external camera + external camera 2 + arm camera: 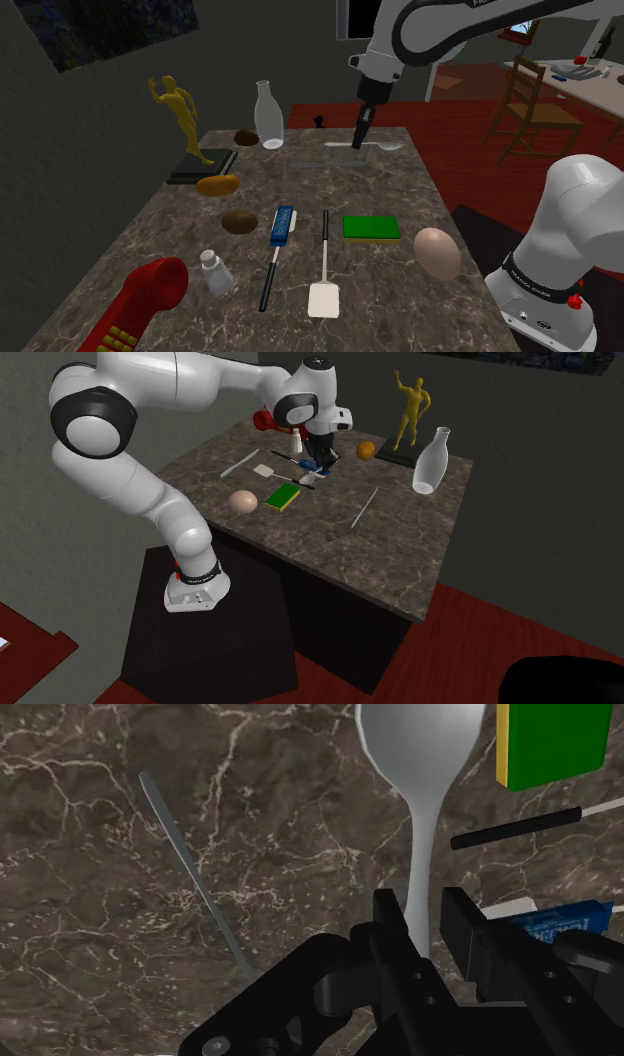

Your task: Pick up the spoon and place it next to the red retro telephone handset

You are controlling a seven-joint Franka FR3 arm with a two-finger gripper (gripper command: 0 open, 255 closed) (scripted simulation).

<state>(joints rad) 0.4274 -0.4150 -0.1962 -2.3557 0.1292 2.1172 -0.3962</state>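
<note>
Down at the counter's (180,255) near corner, on the shoulder view's left, lies the red handset (140,298), slanted with one end right by the near edge. That's the target, and it's about as far from the spoon as this counter allows. A small pale bottle (214,273) stands just beside the handset's inner end. Further along the near edge there's a white spatula (324,292) and an egg (436,252). So I'd say the bare marble next to the handset is mostly on its side toward the spatula.

Mid-counter there's a green sponge (371,227). Past that, toward the far edge, is the hand (422,909), and it's clenched on the spoon (418,754). In the wrist view the handle runs straight between the two fingers with basically no gap either side, and the bowl sticks out ahead of them. The spoon looks lifted off the marble, though I can't swear to it. A thin grey strip (195,874) lies flat on the counter beside the spoon, clear of it.

In the shoulder view the spoon's long axis runs roughly parallel to the far edge, bowl toward that view's right. So the handset lies back along a diagonal, from the far end to the near corner, past the mid-counter clutter. A wrist turn would probably help the spoon land alongside it.
</note>
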